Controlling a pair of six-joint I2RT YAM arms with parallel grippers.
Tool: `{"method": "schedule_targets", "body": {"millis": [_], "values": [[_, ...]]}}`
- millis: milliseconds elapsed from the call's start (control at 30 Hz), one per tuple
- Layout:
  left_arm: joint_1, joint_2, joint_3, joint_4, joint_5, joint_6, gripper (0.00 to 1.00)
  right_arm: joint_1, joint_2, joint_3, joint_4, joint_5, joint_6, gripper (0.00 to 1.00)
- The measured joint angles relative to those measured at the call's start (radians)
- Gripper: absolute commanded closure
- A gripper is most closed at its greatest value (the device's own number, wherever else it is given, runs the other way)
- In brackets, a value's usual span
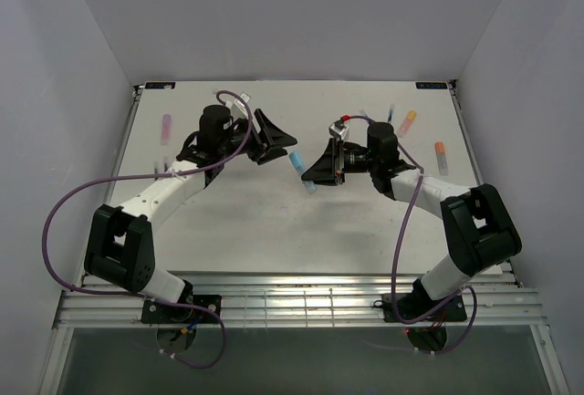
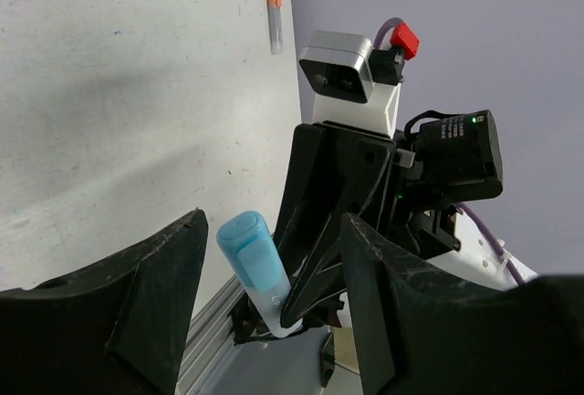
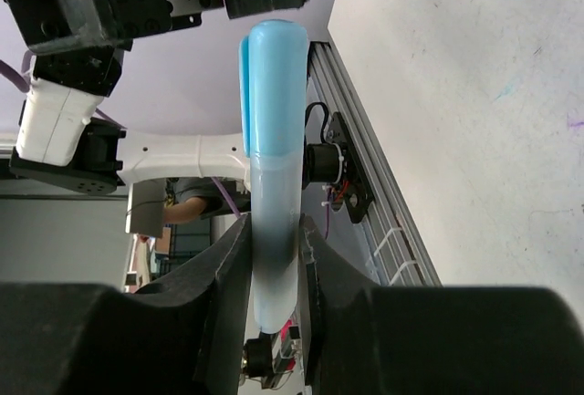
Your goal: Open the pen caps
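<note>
My right gripper (image 3: 272,226) is shut on the clear body of a light blue pen (image 3: 274,194), held above the table. Its light blue cap (image 3: 272,85) is on and points toward the left arm. In the top view the pen (image 1: 301,169) hangs between the two grippers near the table's middle. My left gripper (image 2: 274,226) is open, its jaws standing on either side of the cap (image 2: 251,254) with gaps on both sides. The right gripper's fingers (image 2: 306,290) pinch the pen's lower end in the left wrist view.
Other capped pens lie on the white table (image 1: 274,222): a pink one (image 1: 166,128) at the far left, and two orange ones (image 1: 407,122) (image 1: 441,155) at the far right. The table's metal rail (image 1: 292,299) runs along the near edge.
</note>
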Motion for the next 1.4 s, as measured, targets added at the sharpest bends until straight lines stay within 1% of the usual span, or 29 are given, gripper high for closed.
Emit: {"method": "schedule_targets", "body": {"millis": [233, 433, 633, 1167, 1267, 1400], "values": [[0.0, 0.002, 0.0, -0.017, -0.003, -0.014, 0.34, 0.0, 0.043, 0.069, -0.027, 0.021, -0.018, 0.92], [-0.003, 0.019, 0.014, -0.096, -0.036, -0.013, 0.36, 0.0, 0.063, 0.124, -0.092, 0.042, -0.069, 0.92], [-0.013, 0.048, 0.048, -0.149, -0.06, -0.014, 0.37, 0.0, 0.072, 0.133, -0.114, 0.055, -0.088, 0.92], [-0.045, 0.077, 0.094, -0.19, -0.095, -0.018, 0.39, 0.018, 0.098, 0.15, -0.154, 0.07, -0.131, 0.92], [-0.048, 0.081, 0.094, -0.198, -0.102, -0.021, 0.4, 0.021, 0.099, 0.15, -0.155, 0.075, -0.132, 0.92], [-0.05, 0.084, 0.103, -0.207, -0.109, -0.023, 0.44, 0.027, 0.1, 0.15, -0.158, 0.082, -0.138, 0.92]]}}
